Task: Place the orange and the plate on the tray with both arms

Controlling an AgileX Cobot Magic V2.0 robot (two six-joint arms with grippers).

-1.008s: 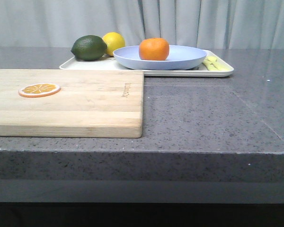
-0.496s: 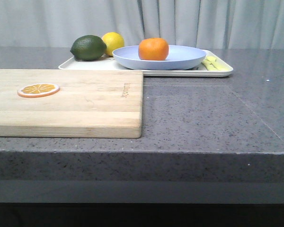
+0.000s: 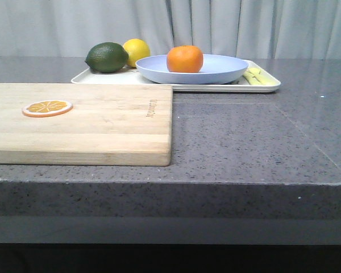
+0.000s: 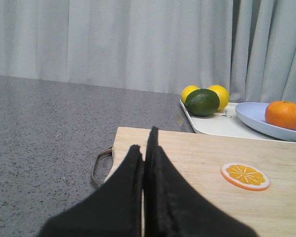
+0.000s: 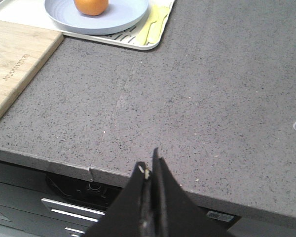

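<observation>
- I see the round bright orange [image 3: 184,59] sitting in the wide pale blue plate [image 3: 216,73], and the plate sits on the flat white tray [image 3: 267,86], upper middle of the front view.
- The job looks done to me, so I would keep both arms back and bump nothing.
- My left gripper [image 4: 144,148] is pinched closed, holding nothing, above the wooden cutting board [image 4: 197,153].
- My right gripper [image 5: 149,170] is closed and empty too.
- Only the left wrist view shows two yellow lemons [image 4: 218,94] behind the dark green lime [image 4: 202,102].

A kitchen-like setup: speckled stone counter [image 3: 244,142], wooden cutting board [image 3: 79,125], grey curtains [image 3: 216,25].
</observation>
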